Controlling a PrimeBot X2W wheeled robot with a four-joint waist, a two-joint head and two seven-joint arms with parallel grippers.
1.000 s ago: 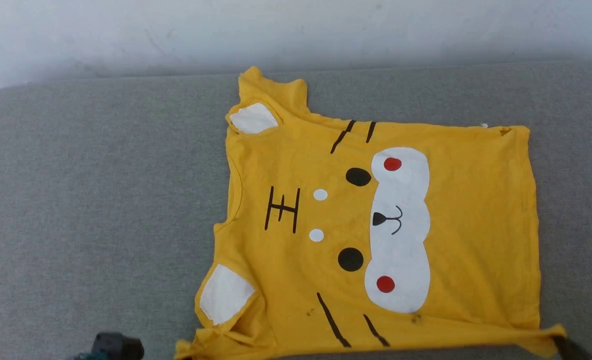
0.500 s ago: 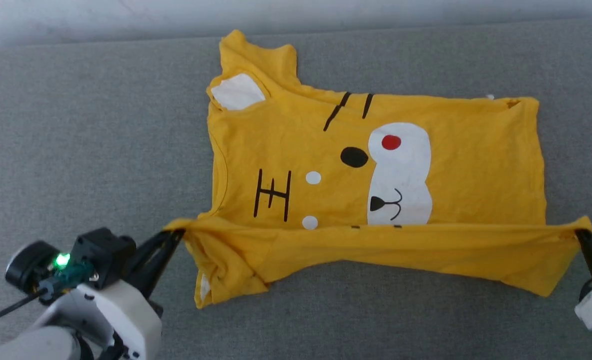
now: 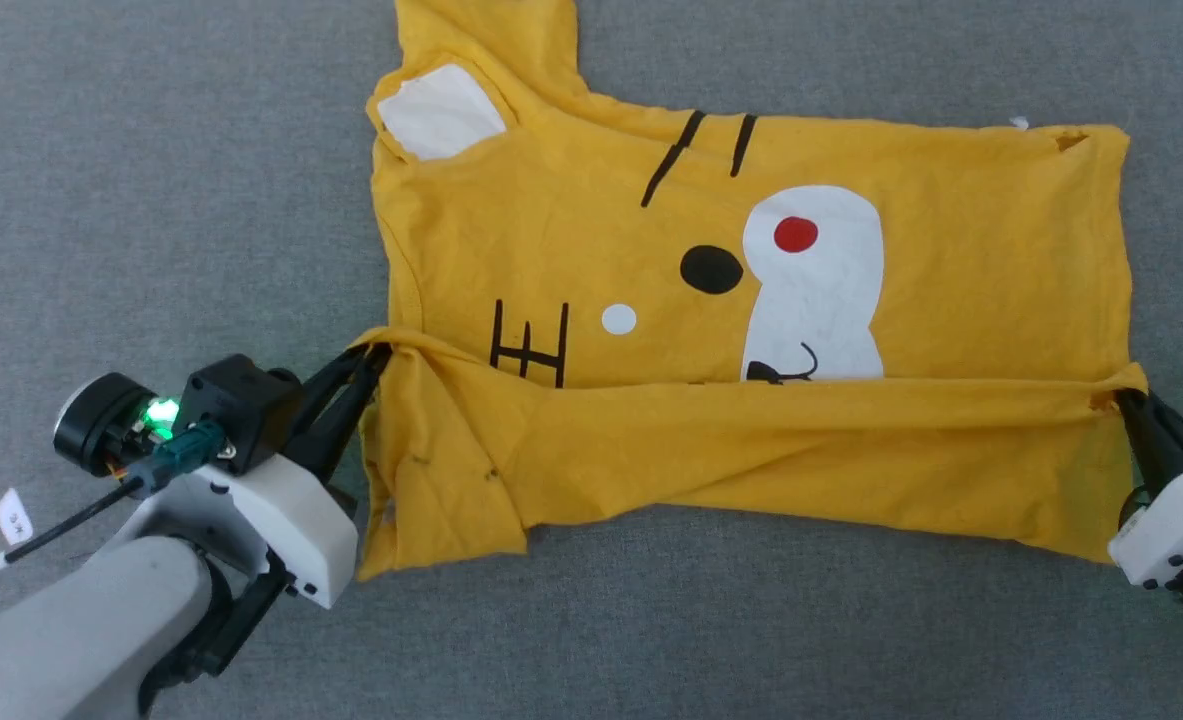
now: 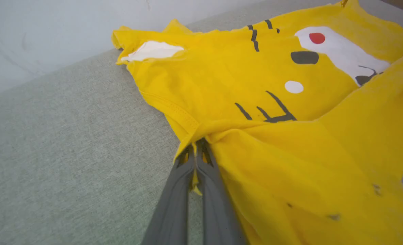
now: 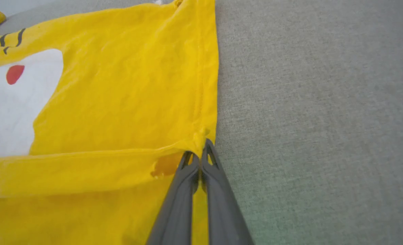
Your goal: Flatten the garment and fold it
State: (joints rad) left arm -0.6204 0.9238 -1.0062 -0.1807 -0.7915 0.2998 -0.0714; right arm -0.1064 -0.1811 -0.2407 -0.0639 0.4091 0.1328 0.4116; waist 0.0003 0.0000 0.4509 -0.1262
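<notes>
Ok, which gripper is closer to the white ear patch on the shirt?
Left. The left gripper pinches the shirt at the collar end, where the ear patch is; the right gripper pinches the hem end, far across the shirt.

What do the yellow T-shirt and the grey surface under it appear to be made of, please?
The garment looks like a soft matte knit, probably cotton jersey: it drapes and creases where the left gripper and right gripper pinch it, and its hems are stitched. Its white patches look like a smooth print. The grey surface looks like woven upholstery fabric with a fine heathered weave.
</notes>
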